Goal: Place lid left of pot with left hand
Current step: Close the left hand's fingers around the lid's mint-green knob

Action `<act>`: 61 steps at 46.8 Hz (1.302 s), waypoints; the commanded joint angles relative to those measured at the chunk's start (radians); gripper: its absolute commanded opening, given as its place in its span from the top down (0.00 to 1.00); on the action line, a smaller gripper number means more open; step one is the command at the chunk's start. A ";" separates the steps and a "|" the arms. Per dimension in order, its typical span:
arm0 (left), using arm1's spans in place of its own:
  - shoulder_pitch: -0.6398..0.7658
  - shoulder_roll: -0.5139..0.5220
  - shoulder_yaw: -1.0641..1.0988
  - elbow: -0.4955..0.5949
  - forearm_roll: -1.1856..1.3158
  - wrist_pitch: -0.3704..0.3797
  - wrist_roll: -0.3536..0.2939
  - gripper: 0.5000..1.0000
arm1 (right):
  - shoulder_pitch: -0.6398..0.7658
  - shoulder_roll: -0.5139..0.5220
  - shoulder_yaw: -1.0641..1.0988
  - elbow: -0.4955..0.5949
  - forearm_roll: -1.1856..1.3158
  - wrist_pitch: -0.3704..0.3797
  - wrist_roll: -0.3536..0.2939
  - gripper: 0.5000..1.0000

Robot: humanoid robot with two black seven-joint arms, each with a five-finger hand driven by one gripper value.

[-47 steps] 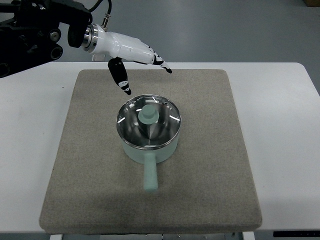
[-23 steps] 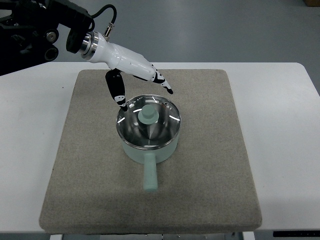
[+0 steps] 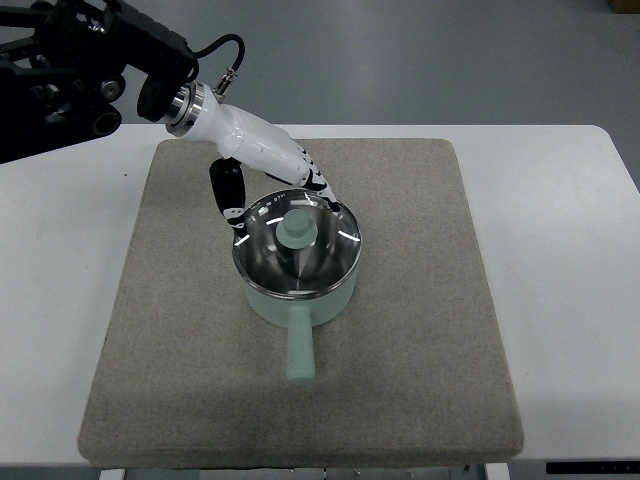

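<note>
Top view. The pot (image 3: 297, 285), pale green with its handle pointing toward the camera, stands near the middle of a grey mat (image 3: 420, 330) on a white table (image 3: 570, 250). The lid (image 3: 297, 243), reflective and carrying a pale green knob (image 3: 297, 228) at its centre, sits on the pot's rim, so it is not yet lifted. The left hand (image 3: 280, 190) reaches in from the upper left. Its fingers are spread and grasp nothing: the thumb hangs at the lid's left edge and the other fingers (image 3: 325, 195) lie over the far rim, just behind the knob. This straddling posture appears chosen so that thumb and fingers can close on the knob from opposite sides; whether any fingertip touches the lid cannot be told. The mat to the left of the pot lies bare, which suits it as the set-down place. The right arm is out of view.
</note>
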State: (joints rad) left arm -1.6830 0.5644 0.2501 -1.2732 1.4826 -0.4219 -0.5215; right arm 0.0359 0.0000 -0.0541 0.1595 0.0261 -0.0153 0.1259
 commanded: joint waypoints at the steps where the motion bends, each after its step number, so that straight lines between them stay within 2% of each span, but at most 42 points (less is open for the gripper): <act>1: -0.010 -0.001 -0.002 -0.015 0.005 -0.002 0.000 0.01 | -0.001 0.000 0.000 0.000 0.000 0.000 0.000 0.15; 40: -0.021 -0.014 -0.002 -0.032 0.065 0.000 -0.002 0.05 | -0.001 0.000 -0.001 0.000 0.000 0.000 0.000 0.15; 42: -0.020 -0.014 -0.002 -0.032 0.064 0.000 -0.002 0.09 | 0.001 0.000 0.000 0.000 0.000 0.000 0.000 0.15; 45: -0.017 -0.024 -0.002 -0.029 0.065 0.002 -0.002 0.22 | -0.001 0.000 0.000 0.000 0.000 0.000 0.000 0.15; 48: -0.015 -0.040 -0.002 -0.026 0.067 0.002 0.000 0.26 | -0.001 0.000 0.000 0.000 0.000 0.000 0.000 0.15; 58: -0.015 -0.043 -0.003 -0.023 0.065 0.003 0.000 0.28 | -0.001 0.000 0.000 0.000 0.000 0.000 0.000 0.15; 61: -0.015 -0.044 -0.005 -0.012 0.067 0.011 0.002 0.36 | 0.001 0.000 -0.001 0.000 0.000 0.000 0.000 0.15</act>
State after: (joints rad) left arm -1.6984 0.5216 0.2484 -1.2964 1.5482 -0.4183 -0.5216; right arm 0.0354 0.0000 -0.0541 0.1595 0.0262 -0.0153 0.1258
